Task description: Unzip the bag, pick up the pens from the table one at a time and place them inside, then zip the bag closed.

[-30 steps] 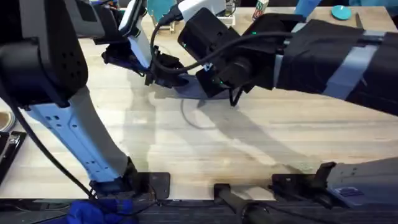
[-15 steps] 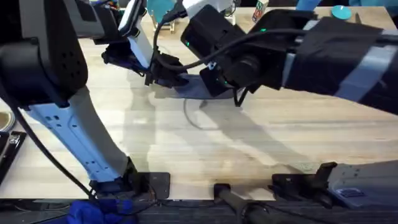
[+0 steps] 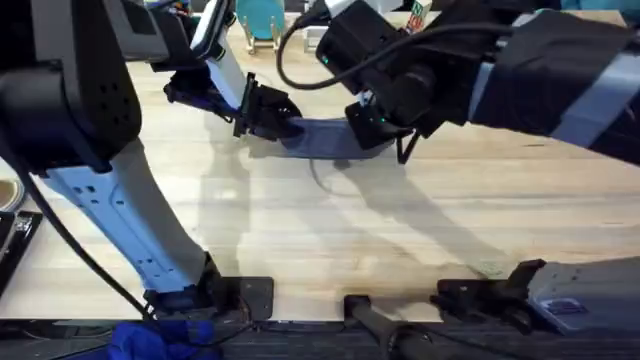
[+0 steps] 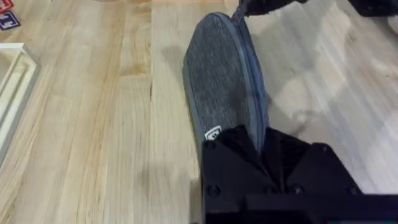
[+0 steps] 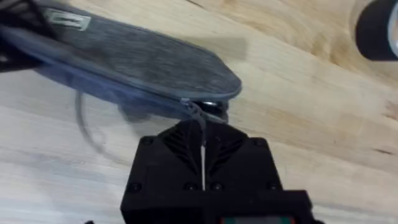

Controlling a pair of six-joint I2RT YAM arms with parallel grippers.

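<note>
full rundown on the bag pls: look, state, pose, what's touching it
The bag is a long oval pouch of blue-grey woven fabric with a small white tag near one end. Its zipper runs along the upper edge and looks closed along the visible stretch. It stands on edge on the table, between the two arms. The left end effector is shut on one end. The right end effector is shut at the other end, on the small metal zipper pull.

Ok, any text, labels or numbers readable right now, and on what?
Nothing reads clearly.
Small white tag on the bag: a mark, too small to read.
Same tag in the right wrist view: blurred.
Flat piece at the table corner: a pale letter, maybe "T", uncertain.
</note>
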